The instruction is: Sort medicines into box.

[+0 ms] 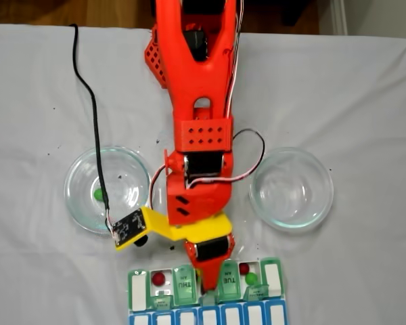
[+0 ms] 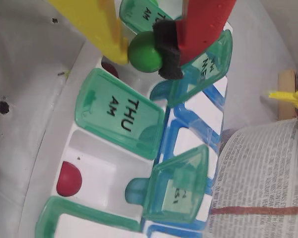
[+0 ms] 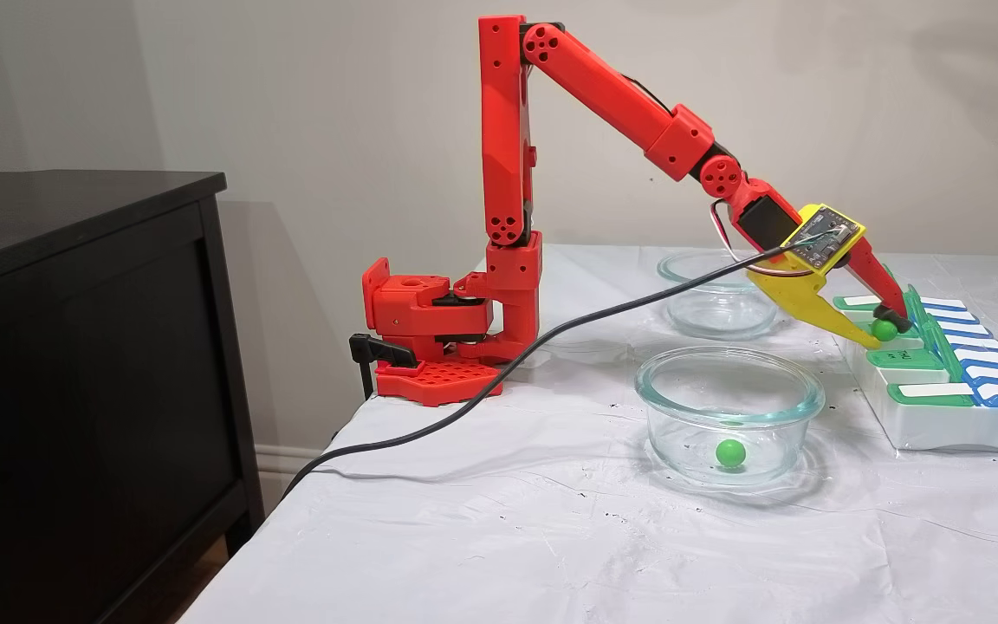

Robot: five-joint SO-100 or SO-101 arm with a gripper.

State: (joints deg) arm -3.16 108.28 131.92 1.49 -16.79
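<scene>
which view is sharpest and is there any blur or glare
The side fixed view is sharpest, evenly lit, with soft wall shadows; the top-down fixed view is softer, with glare on the empty bowl; the wrist view blurs the gripper and its green pill, while the THU lid reads clearly.

From above, my arm (image 1: 197,135) is covering the pill organizer's (image 1: 274,277) middle compartments, and the bottom edge is cutting off its blue row. In the wrist view I'm reading THU, but the lettering on the lower green lid (image 2: 181,191) is blurring.
</scene>
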